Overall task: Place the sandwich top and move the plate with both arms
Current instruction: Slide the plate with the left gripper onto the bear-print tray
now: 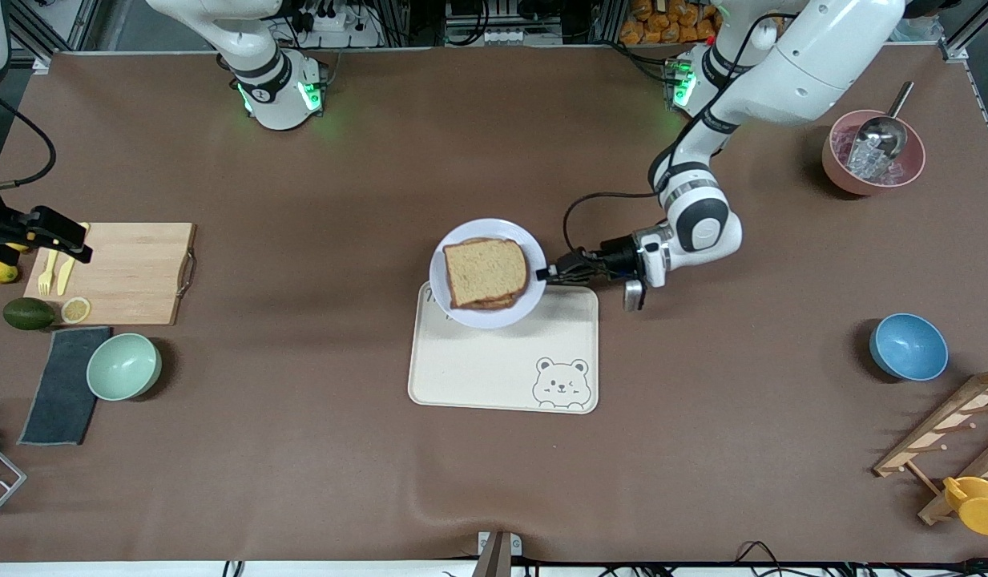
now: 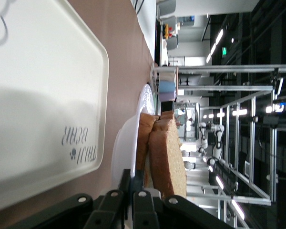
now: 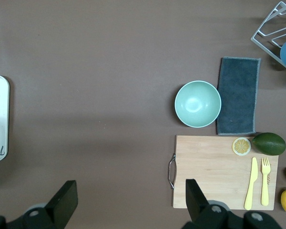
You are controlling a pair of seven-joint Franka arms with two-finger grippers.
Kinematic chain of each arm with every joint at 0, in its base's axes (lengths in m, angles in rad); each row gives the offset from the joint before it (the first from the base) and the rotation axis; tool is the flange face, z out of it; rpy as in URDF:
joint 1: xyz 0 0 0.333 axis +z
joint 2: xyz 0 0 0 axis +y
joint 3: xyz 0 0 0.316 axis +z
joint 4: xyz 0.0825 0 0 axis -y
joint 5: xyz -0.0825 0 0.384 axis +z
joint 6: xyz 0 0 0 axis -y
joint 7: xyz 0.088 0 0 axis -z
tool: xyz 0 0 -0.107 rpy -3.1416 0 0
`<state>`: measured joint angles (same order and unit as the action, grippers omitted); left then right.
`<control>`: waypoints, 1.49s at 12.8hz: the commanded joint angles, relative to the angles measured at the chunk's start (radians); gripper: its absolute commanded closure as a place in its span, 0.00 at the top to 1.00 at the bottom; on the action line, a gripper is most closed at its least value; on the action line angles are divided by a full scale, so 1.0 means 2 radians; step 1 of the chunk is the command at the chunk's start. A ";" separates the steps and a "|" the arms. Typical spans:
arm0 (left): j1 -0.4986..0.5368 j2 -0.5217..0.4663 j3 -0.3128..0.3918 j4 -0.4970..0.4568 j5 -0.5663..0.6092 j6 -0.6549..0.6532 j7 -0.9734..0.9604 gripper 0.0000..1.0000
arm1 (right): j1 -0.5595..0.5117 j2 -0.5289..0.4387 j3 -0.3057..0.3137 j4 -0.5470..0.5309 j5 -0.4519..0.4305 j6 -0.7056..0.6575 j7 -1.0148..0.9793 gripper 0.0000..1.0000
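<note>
The sandwich top [image 1: 485, 271], a plain brown bread slice, lies on the stacked sandwich on the round pale plate [image 1: 494, 230]. The plate overlaps the edge of the cream bear tray [image 1: 494, 377] farthest from the front camera. My left gripper [image 1: 544, 273] is shut on the plate's rim at the side toward the left arm's end. In the left wrist view the fingers [image 2: 136, 186] pinch the rim of the plate [image 2: 126, 143], with the bread [image 2: 169, 157] beside them and the tray [image 2: 38, 95] below. My right gripper [image 1: 65, 240] is open and empty over the cutting board's end [image 3: 128, 198].
A wooden cutting board [image 1: 125, 272] with yellow cutlery, an avocado [image 1: 27, 312], a green bowl [image 1: 123, 366] and a dark towel [image 1: 61, 385] lie at the right arm's end. A pink ice bowl [image 1: 873, 152], a blue bowl [image 1: 908, 346] and a wooden rack [image 1: 950, 433] stand at the left arm's end.
</note>
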<state>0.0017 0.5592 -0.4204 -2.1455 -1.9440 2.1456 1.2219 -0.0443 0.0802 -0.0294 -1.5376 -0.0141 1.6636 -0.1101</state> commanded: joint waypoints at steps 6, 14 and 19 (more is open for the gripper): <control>-0.007 0.098 0.060 0.134 0.057 0.001 -0.053 0.00 | -0.002 -0.008 0.003 -0.009 0.002 0.002 0.007 1.00; -0.042 0.133 0.060 0.168 0.053 0.057 -0.055 0.00 | -0.004 -0.008 0.003 -0.010 0.002 0.001 0.007 1.00; -0.025 0.112 0.060 0.143 0.057 0.057 -0.086 1.00 | -0.004 -0.008 0.003 -0.009 0.002 0.000 0.007 1.00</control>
<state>-0.0632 0.8130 -0.2972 -1.8338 -1.8466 2.2532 1.0879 -0.0443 0.0804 -0.0291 -1.5400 -0.0141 1.6643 -0.1096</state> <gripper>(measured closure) 0.542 0.000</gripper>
